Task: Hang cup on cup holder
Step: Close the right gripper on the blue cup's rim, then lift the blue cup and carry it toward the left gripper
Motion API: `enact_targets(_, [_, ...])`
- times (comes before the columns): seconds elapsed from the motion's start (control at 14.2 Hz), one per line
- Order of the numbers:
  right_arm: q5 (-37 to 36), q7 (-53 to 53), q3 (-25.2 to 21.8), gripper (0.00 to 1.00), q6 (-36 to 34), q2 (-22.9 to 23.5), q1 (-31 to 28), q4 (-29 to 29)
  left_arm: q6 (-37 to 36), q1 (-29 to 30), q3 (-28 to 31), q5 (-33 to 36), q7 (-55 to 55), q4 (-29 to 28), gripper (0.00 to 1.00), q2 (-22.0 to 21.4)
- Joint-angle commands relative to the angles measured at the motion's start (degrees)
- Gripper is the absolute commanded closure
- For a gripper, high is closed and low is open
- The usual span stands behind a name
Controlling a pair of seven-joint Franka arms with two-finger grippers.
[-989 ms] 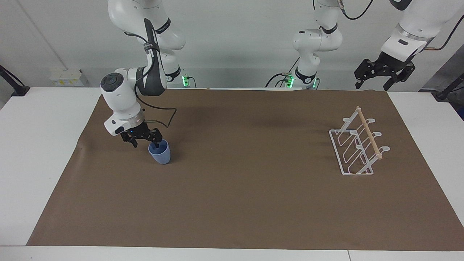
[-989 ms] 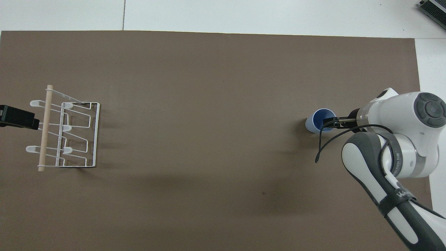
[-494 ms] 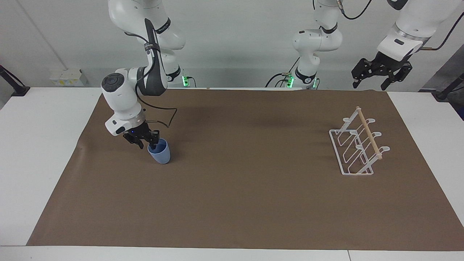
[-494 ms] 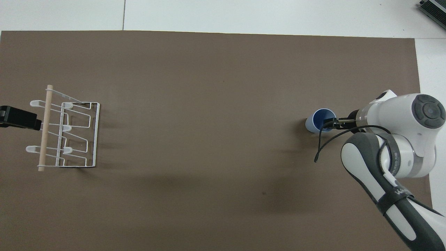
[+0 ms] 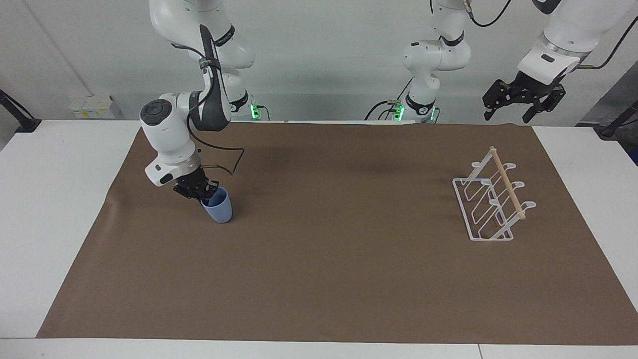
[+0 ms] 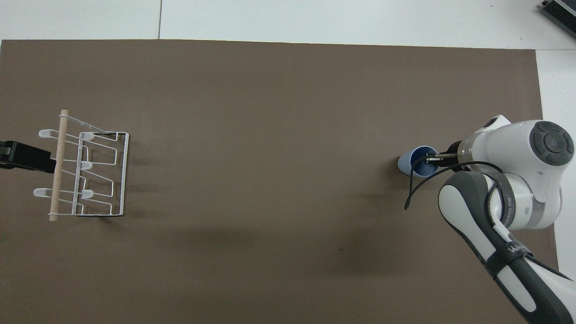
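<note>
Tilting slightly on the brown mat at the right arm's end of the counter, cup [image 5: 218, 209] looks light, thin, slick; right gripper [image 5: 201, 192] jaws pinch its rim. Rack [image 5: 493, 197] well apart; left gripper [image 5: 521, 98] waits open, raised
</note>
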Motion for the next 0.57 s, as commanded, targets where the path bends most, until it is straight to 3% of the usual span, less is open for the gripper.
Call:
enact_targets(0.0, [-1.1,1.5,0.3,1.0,-5.0,0.4,0.7,4.5,0.1,-0.5,0.1,0.8,0.8,-1.4,0.0,-1.5])
enact_targets(0.21, [-0.2,2.4,0.8,1.0,-18.3,0.0,5.5,17.2,0.1,-0.9,0.1,0.8,0.7,-1.4,0.0,-1.4])
enact_targets(0.49, [-0.1,6.3,1.8,1.0,-27.7,-2.5,12.4,28.6,0.6,-1.6,0.1,0.5,0.7,-1.4,0.0,-1.4])
